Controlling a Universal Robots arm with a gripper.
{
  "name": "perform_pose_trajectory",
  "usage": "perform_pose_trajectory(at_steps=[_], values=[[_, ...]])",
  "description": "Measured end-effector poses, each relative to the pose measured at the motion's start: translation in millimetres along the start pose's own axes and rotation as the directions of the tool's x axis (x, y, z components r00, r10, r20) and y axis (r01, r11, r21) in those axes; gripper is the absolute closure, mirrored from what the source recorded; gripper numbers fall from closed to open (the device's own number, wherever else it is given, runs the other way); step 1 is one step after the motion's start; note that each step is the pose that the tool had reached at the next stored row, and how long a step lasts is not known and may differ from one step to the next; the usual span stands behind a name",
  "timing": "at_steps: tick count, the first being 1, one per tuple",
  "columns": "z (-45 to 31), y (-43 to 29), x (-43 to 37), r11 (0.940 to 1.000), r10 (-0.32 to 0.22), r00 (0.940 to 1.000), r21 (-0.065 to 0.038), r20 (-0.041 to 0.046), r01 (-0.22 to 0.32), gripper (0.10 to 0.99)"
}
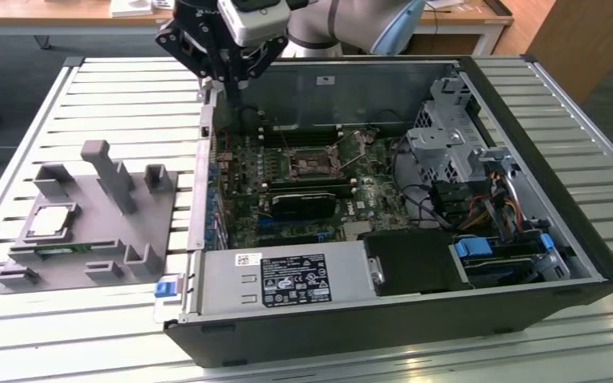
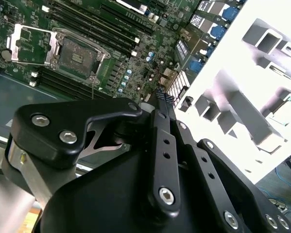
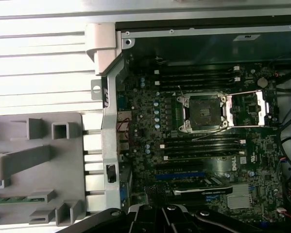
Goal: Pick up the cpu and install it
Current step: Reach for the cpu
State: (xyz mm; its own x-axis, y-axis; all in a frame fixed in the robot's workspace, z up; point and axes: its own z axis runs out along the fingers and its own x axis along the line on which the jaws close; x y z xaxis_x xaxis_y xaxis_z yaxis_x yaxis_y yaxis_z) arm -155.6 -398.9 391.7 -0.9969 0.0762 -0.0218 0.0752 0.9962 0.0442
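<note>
Over on the grey fixture (image 1: 141, 209) at the exterior view's left lies the cpu (image 1: 51, 219), well apart from the tool (image 1: 227, 86), which hangs pinched together and empty above the computer case (image 1: 392, 331).

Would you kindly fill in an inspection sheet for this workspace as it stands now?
Surface: slatted metal table, carrying an open computer case.
Job's things: cpu lying in the grey holder at the exterior view's left; motherboard socket open, no chip in it.
Clutter: green memory stick in the same holder.
Grippers: tool above the case's wall, apart from the cpu.
Cables: coloured wires inside the case.
Surroundings: wooden desks behind.
</note>
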Motion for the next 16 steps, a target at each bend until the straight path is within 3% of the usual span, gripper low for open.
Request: perform_pose_trajectory(at_steps=[16], values=[[0.4, -0.5, 6.2, 1.0000, 0.000, 1.0000, 0.000, -0.0003, 0.000, 0.976]])
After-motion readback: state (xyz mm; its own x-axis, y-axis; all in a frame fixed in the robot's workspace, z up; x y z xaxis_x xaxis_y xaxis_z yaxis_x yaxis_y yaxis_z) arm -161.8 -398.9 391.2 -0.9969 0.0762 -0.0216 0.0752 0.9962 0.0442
